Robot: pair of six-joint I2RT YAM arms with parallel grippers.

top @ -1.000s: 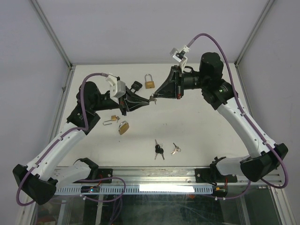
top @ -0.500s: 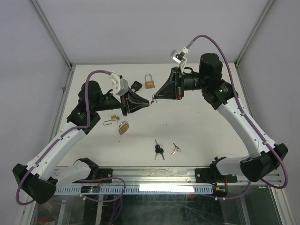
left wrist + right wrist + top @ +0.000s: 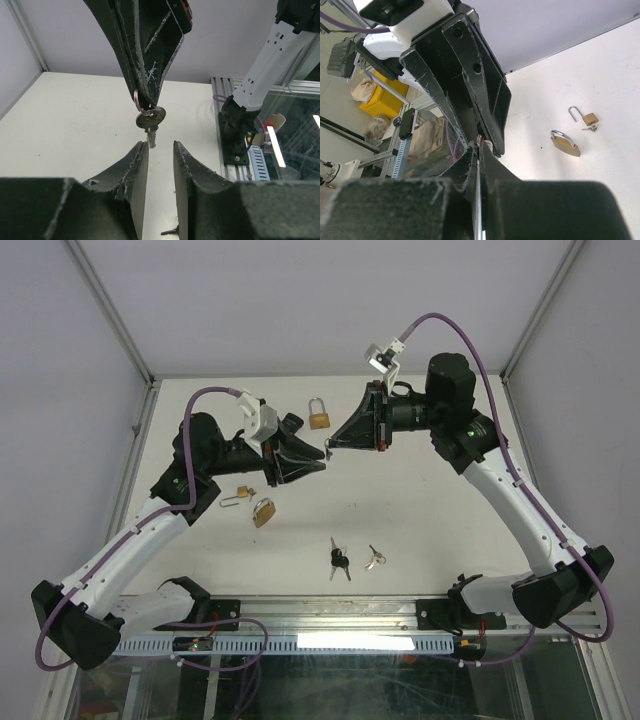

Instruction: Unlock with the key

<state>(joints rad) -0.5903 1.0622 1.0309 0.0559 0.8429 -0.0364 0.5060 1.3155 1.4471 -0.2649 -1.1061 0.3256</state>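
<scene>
The left hand point(image 3: 160, 146) is about to take hold, fingers parted beneath the small silver key point(image 3: 150, 120). Only the right hand point(image 3: 146, 100) pinches it now, so the handover is not yet complete.

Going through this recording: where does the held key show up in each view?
Top external: key at centre, at the tip of the right gripper.
Left wrist: centre, hanging by its ring from the right gripper, just above the left fingers.
Right wrist: not clearly visible, hidden between that gripper's own fingers.
Shared landmark: the right gripper, seen in all three.
</scene>
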